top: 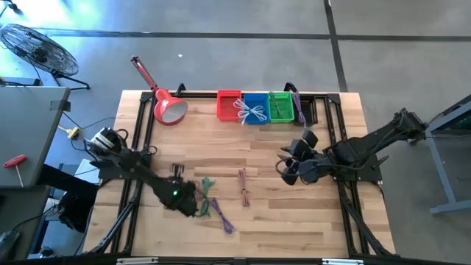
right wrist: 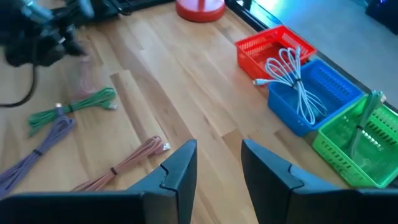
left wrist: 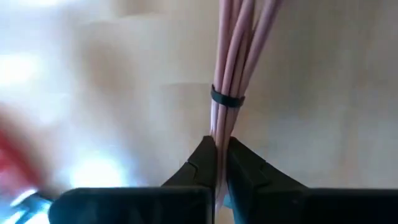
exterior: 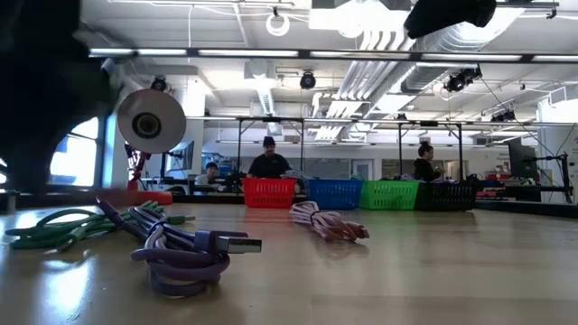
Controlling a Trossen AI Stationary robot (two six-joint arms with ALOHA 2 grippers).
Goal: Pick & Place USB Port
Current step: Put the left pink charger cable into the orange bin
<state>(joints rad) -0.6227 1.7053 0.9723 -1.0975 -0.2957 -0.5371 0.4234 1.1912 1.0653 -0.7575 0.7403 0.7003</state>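
Observation:
My left gripper [top: 187,197] is low over the table's near left part, shut on a pink bundled cable [left wrist: 231,56] bound with a black tie. The high view hides this cable under the gripper. In the right wrist view it shows as a pink blur [right wrist: 84,77] below the left arm. A green cable [top: 208,184], a purple cable [top: 222,215] and a reddish cable [top: 243,187] lie flat on the wood beside it. My right gripper [top: 288,171] hovers open right of centre, touching nothing; its fingers [right wrist: 217,165] stand apart. My left gripper pinches the pink cable bundle between its two fingertips [left wrist: 205,155], just short of the black tie [left wrist: 225,98]. Several strands lie together in the pinch. The bundle runs straight on from the fingertips, along the fingers. I cannot tell whether its far end rests on the table.
Along the far edge stand a red basket [top: 229,104], a blue basket [top: 246,99] with a white cable [top: 251,111], a green basket [top: 281,107] and a dark basket [top: 307,110]. A red lamp [top: 168,107] sits at the far left. People show in the room behind.

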